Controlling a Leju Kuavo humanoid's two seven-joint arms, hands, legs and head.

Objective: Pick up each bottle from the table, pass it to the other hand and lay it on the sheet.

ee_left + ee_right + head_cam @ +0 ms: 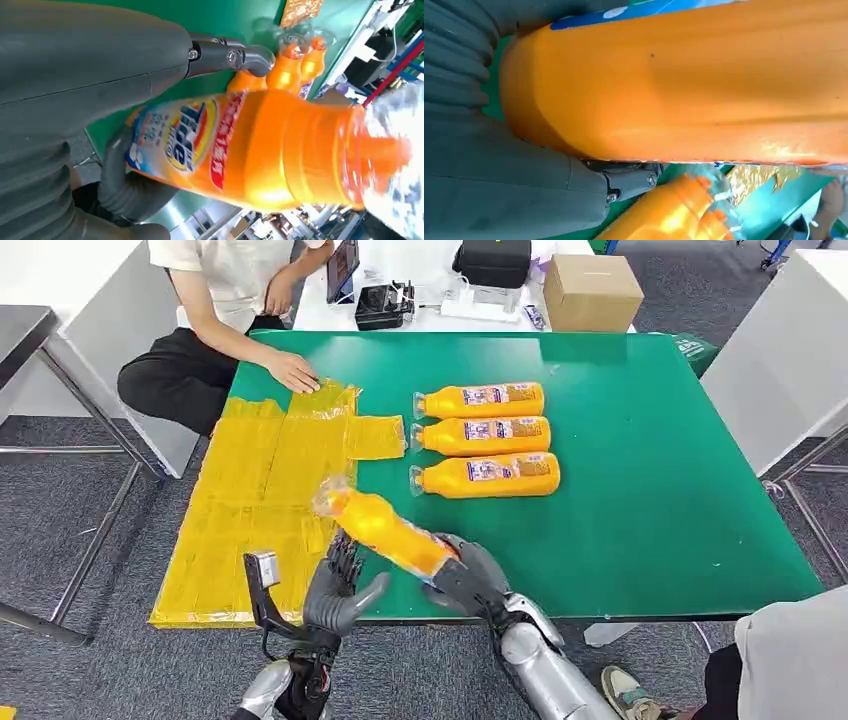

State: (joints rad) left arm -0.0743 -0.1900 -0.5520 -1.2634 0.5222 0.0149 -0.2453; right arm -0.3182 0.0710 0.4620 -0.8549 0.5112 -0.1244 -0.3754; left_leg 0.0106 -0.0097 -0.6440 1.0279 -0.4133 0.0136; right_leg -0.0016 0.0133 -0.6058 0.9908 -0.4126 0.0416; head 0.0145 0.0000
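Right robot hand of mine is wrapped around the base end of a bottle, which hangs above the near edge of the worktop, slanting up and away with its clear cap toward the sheet. My left robot hand sits just beside it, under the bottle's middle, fingers spread and thumb out; from the left wrist view the thumb and a finger flank the label, but I cannot tell whether they press on it yet, so I count that hand as holding nothing. The risk, as I judge it, lies in the handover: I hold a smooth, heavy-looking bottle by one end only, so if my right lets go before my left has closed, it could tip cap-down and drop onto the worktop edge or the floor. A late or off-centre left grasp might also let it roll. Farther off, three bottles lie side by side beyond the sheet's corner, and a person's hand rests on the sheet's far edge, where a careless laydown could strike it.
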